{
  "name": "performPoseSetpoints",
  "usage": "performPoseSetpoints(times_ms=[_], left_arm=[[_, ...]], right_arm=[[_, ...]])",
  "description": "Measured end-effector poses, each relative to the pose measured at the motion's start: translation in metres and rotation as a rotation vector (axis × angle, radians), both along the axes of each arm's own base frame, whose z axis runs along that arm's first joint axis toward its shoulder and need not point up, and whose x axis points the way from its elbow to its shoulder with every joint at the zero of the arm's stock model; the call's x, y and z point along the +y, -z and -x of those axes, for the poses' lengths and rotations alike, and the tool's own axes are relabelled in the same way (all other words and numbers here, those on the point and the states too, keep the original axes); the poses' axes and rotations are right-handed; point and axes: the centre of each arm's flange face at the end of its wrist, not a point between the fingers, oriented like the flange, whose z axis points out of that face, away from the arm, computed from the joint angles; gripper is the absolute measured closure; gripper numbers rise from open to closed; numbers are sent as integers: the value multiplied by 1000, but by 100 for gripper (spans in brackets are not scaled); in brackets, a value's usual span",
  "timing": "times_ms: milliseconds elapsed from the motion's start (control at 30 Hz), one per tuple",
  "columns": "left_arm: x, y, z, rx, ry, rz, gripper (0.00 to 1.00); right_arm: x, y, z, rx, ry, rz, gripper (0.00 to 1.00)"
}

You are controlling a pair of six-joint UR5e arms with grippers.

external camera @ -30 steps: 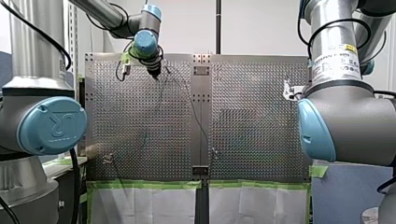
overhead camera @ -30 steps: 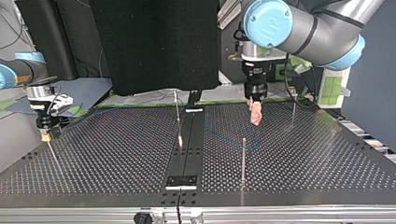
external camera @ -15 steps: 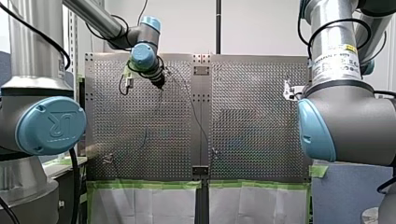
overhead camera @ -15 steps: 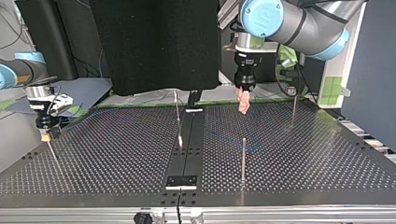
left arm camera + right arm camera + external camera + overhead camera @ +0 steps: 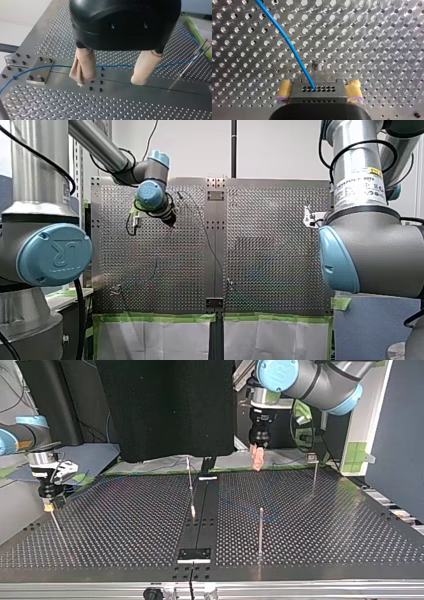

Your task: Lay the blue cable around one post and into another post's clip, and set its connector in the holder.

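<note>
The thin blue cable (image 5: 60, 66) lies across the perforated plate and passes below my left gripper (image 5: 113, 80). That gripper hangs above the plate, open, with nothing between its beige pads (image 5: 83, 65). In the top view my left gripper (image 5: 257, 462) is raised over the plate's far edge. The cable (image 5: 287, 40) ends in a grey connector block (image 5: 318, 90). My right gripper (image 5: 319, 93) is shut on this block, one yellow pad (image 5: 284, 91) against each side. From across the table, my right gripper (image 5: 48, 505) sits low at the plate's left edge.
Thin metal posts stand on the plate in the top view: one near the middle (image 5: 260, 527), one at the far right (image 5: 314, 472), one by the centre strip (image 5: 190, 477). A post with a clip (image 5: 192, 62) rises beside my left gripper. A small stud (image 5: 318, 66) sits ahead of the connector.
My left gripper has lifted off the plate and drawn back toward the top view's far edge, staying open. My right arm has not moved.
</note>
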Motion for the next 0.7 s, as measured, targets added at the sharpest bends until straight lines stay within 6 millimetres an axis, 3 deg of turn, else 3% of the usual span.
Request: performPoseSetpoints(times_ms=[700], left_arm=[[14, 67, 34, 9, 12, 55, 0]], right_arm=[[0, 0, 0, 0, 1, -1, 8]])
